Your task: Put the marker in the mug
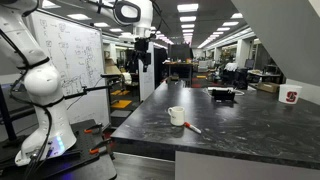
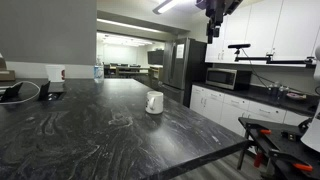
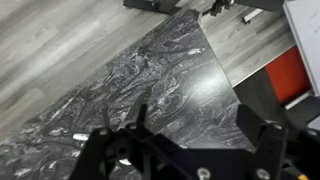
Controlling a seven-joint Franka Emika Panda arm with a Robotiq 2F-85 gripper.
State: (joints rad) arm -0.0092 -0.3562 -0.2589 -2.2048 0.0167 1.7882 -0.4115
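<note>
The plain white mug (image 1: 176, 116) stands upright on the dark marble counter (image 1: 240, 125), near its front corner; it also shows in an exterior view (image 2: 154, 102). The marker (image 1: 192, 126), a thin pale stick, lies flat on the counter just beside the mug. I cannot make it out in the view where the mug's handle faces left. My gripper (image 1: 141, 45) hangs high above the counter's edge, well away from the mug, and it also shows at the top of an exterior view (image 2: 215, 12). In the wrist view its fingers (image 3: 200, 125) are spread wide with only bare counter between them.
A white cup with a red logo (image 1: 291, 97) stands at the far end of the counter, also seen in an exterior view (image 2: 56, 73). A black box-like object (image 1: 222, 95) sits beyond the mug. A whiteboard (image 1: 70, 50) stands behind the arm.
</note>
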